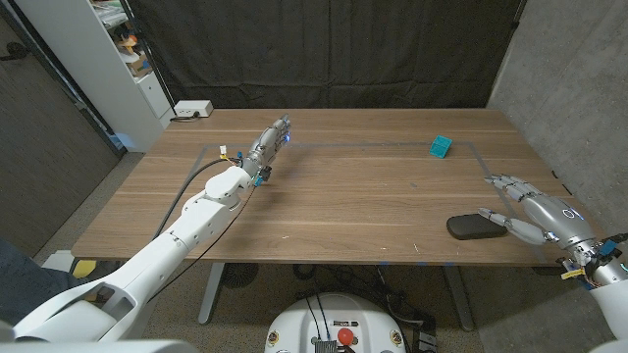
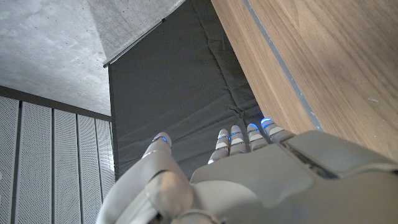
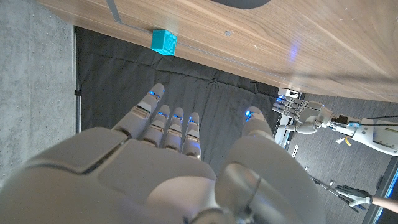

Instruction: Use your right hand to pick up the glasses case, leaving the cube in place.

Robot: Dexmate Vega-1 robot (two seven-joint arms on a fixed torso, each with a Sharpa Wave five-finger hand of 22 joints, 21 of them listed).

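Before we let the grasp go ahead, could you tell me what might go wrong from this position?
The glasses case lies close to the table's near edge, so a push from the right hand might slide it off. The case looks low and rounded, so open fingers may slip over it. The cube sits well away, so disturbing it seems unlikely.

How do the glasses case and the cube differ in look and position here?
The glasses case is dark, long and rounded, lying flat; the cube is teal, small and boxy. The glasses case sits near the table's front edge, right beside the right hand, whose fingers are spread; the cube sits farther back, away from both hands. Both rest on the right side of the wooden table, and neither is held.
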